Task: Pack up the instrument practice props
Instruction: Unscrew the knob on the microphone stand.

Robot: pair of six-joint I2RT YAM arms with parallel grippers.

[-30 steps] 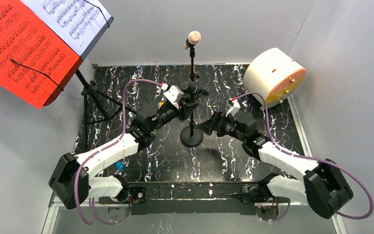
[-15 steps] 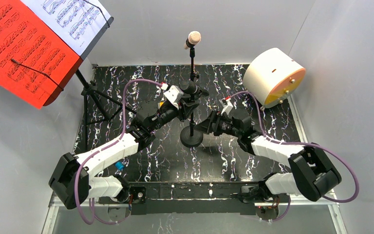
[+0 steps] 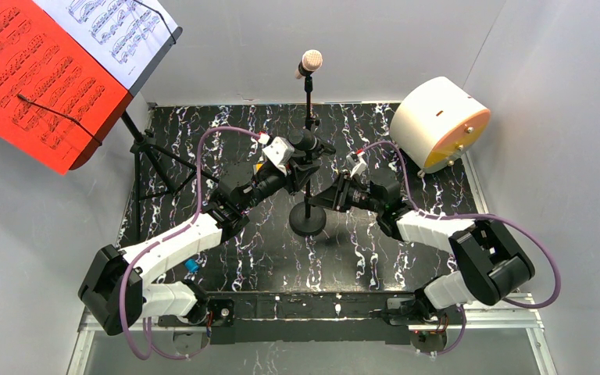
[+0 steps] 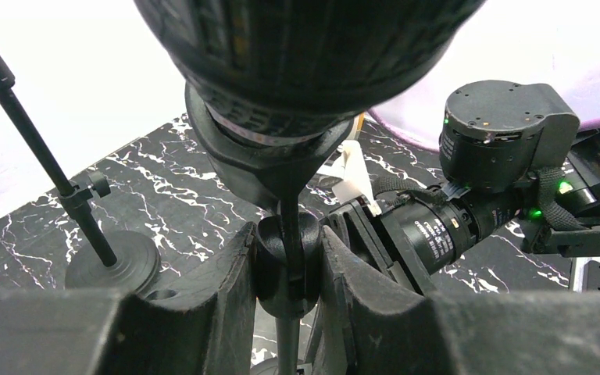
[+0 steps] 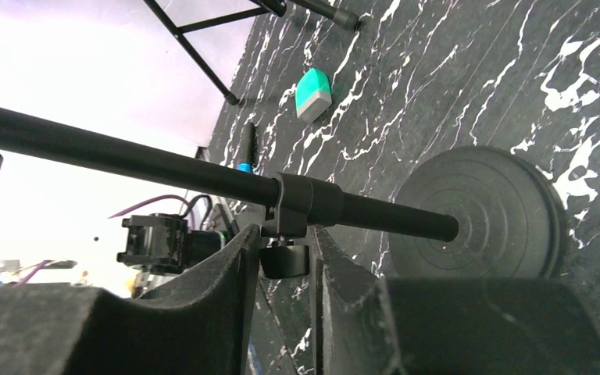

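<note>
A black microphone (image 3: 303,141) (image 4: 305,47) tops a black pole (image 5: 125,156) with a round base (image 3: 308,224) (image 5: 476,215) mid-table. My left gripper (image 3: 301,168) (image 4: 285,242) is shut on the ball joint just under that microphone. My right gripper (image 3: 318,199) (image 5: 285,242) reaches the pole from the right, its fingers pressed on the clamp knob (image 5: 284,260). Behind stands the beige-headed microphone (image 3: 311,60) on its own pole (image 4: 39,148) and base (image 4: 113,264). At far left the tripod music rack (image 3: 152,156) carries a red sheet (image 3: 31,78) and a white sheet (image 3: 117,27).
A big white cylinder with an orange face (image 3: 440,123) lies at the back right of the black marbled table (image 3: 242,258). A small teal object (image 5: 312,94) sits near the left arm's base. Grey walls close in on both sides.
My right arm has swung left to the pole, and its jaws have gone from wide open to closed round the clamp knob. The left arm has held still.
</note>
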